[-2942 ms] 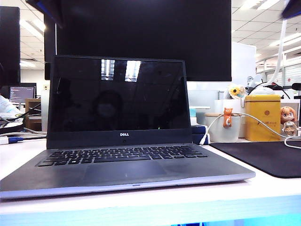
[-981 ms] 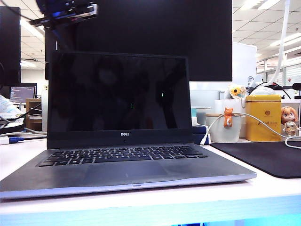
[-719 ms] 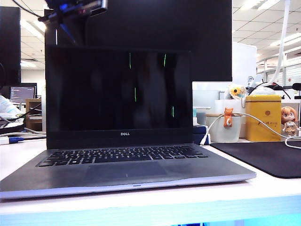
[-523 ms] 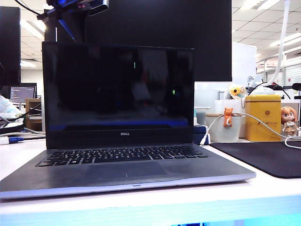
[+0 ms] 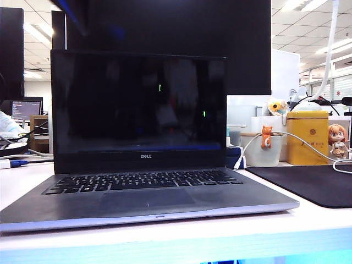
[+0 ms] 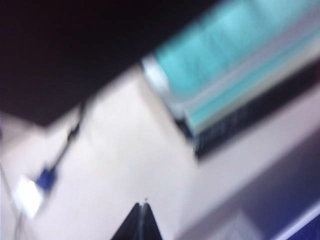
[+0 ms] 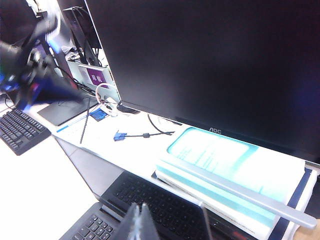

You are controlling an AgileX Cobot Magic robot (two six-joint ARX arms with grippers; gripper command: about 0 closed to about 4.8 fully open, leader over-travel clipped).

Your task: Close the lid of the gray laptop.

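White tabletop [image 5: 308, 220] carried the gray laptop [image 5: 148, 201] nearest the exterior camera, its black keyboard [image 5: 144, 180] facing forward. Its lid [image 5: 137, 107] stood about upright, the dark screen above a small DELL logo [image 5: 145, 157]. At three o'clock lay a black mat [image 5: 308, 184], with a yellow tin [image 5: 307, 137] beyond it. Behind the lid rose a black AOC monitor [image 7: 210, 65]. The left gripper [image 6: 141, 222] showed only blurred finger tips drawn together, gripping nothing visible. The right gripper [image 7: 138, 225] hung high on the lid's screen side, fingers together and empty.
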